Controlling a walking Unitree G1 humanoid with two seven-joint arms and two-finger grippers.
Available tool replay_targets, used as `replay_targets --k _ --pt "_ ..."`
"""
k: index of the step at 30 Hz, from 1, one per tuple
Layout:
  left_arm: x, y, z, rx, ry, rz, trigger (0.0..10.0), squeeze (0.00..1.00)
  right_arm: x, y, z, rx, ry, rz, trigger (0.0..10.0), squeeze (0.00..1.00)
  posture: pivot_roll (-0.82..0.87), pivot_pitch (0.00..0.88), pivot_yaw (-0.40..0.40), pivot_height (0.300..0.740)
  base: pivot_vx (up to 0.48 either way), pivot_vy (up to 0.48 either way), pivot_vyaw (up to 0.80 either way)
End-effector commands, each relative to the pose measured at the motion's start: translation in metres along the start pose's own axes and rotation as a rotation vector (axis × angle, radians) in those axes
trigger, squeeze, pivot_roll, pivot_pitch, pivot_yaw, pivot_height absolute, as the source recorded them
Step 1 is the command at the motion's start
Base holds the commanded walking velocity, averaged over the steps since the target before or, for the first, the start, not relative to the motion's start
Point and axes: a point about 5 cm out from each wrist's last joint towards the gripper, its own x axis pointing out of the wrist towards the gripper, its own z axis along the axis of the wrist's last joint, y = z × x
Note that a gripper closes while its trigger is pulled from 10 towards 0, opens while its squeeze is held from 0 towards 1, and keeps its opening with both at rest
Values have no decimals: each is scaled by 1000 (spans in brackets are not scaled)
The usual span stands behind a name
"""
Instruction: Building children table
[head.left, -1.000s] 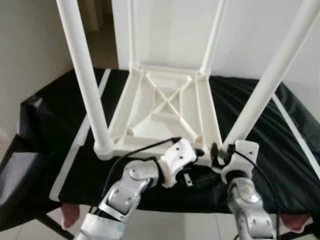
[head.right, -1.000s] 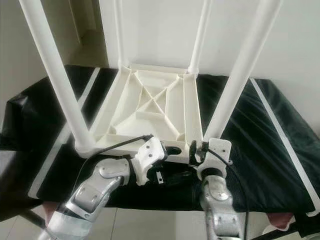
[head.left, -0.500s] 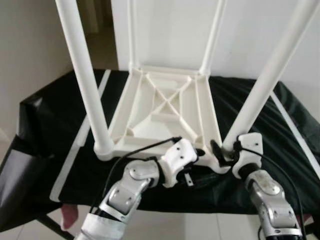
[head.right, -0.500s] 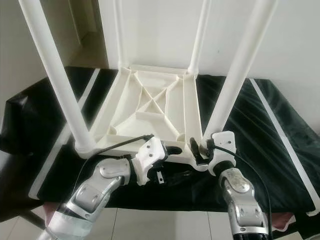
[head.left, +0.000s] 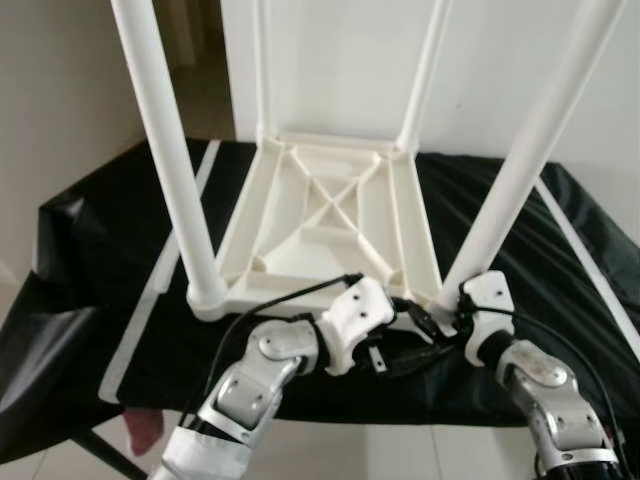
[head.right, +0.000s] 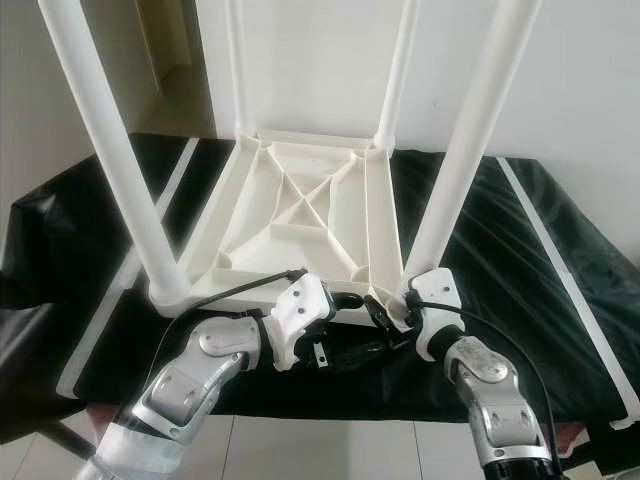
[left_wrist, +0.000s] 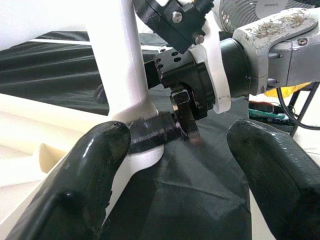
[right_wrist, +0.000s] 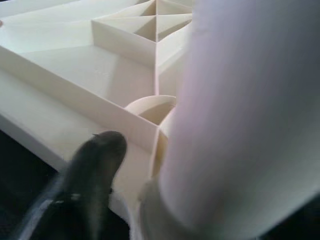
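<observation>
Children's table (head.left: 335, 215): white plastic, inverted, top face down on black cloth (head.left: 120, 250), four legs pointing up.

Head views: both grippers low at the near edge of the tabletop. Right gripper (head.right: 392, 312) at the base of the near right leg (head.left: 520, 160), where leg meets corner socket. Left gripper (head.left: 395, 330) just beside it, under the near rim, aimed at the same corner. Finger spread not readable from up here for either claw.

Left wrist view, detail not available from the head: own fingers (left_wrist: 90, 185) spread wide, nothing between them, one pad close against the corner socket. Opposite, a black finger of the right gripper pressed against the foot of the leg.

Right wrist view: ribbed underside of the tabletop and the leg, very close and blurred; one dark finger (right_wrist: 95, 175) alongside the socket. Second finger hidden; grasp on the leg cannot be confirmed.
</observation>
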Motion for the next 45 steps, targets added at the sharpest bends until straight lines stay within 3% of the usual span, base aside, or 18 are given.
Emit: replay_targets --k 1,4,5,7,8,26,27,32,36,45 --pt "0 2 3 -1 -8 32 10000 0 1 0 0 -5 -1 19 0 0 -30 0 -38 740 0 0 0" --pt "0 2 3 -1 -9 31 10000 0 -1 -1 -2 2 4 20 0 0 -31 0 -39 740 0 0 0" --pt "0 1 3 -2 -9 30 10000 0 -2 -1 -2 8 7 13 2706 0 -33 0 -36 740 0 0 0" --pt "0 1 3 -2 -9 29 10000 0 -2 -1 -3 10 8 8 2706 0 -33 0 -36 740 0 0 0" --pt "0 1 3 -3 -10 28 10000 0 -2 -1 -3 22 6 -12 10000 0 -34 0 -37 740 0 0 0" --pt "0 -1 2 -6 -7 20 10000 0 -2 18 -8 150 -33 -243 10000 0 -41 0 -30 740 0 0 0" --pt "0 0 2 -6 -7 17 10000 0 -3 15 -10 192 -28 -377 10000 0 -40 0 -29 740 0 0 0" --pt "0 0 2 -5 -7 13 10000 0 -5 14 -15 225 6 -534 10000 0 -39 0 -30 740 0 0 0" --pt "1 -1 2 -5 -9 11 10000 0 -4 23 -14 303 -18 -541 10000 0 -37 0 -31 740 0 0 0" --pt "0 -2 1 -7 -7 10 10000 0 1 39 -13 341 -8 -654 10000 0 -26 0 -42 740 0 0 0"
